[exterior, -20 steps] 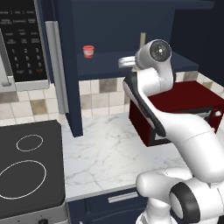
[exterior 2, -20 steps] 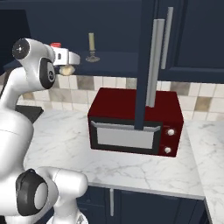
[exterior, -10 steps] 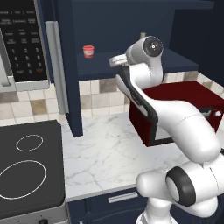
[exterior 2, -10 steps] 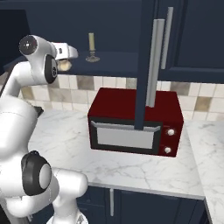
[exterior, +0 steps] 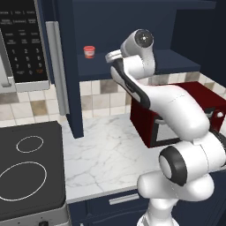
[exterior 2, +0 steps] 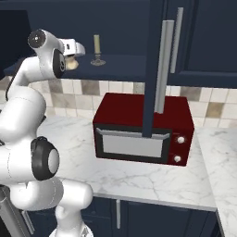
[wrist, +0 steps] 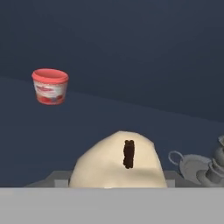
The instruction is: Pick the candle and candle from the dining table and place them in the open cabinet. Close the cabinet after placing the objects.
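One cream candle [wrist: 118, 159] sits clenched in the pincer [exterior 2: 71, 59] at the cabinet [exterior 2: 203, 37] shelf, olive taper [exterior 2: 96, 50] at three o'clock; light, waxy, brittle, best gripped across its lumpy middle.

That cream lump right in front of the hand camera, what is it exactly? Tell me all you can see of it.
It is the short cream candle, a lumpy, rounded dome that looks like soft wax, with a stubby dark brown wick standing at its top. It sits close before the claw, inside the open cabinet, over the dark blue shelf. Whether the claw grips it or it rests on the shelf cannot be told. The taper candle's grey base stands beside it, apart, and a small red tub lies further back.
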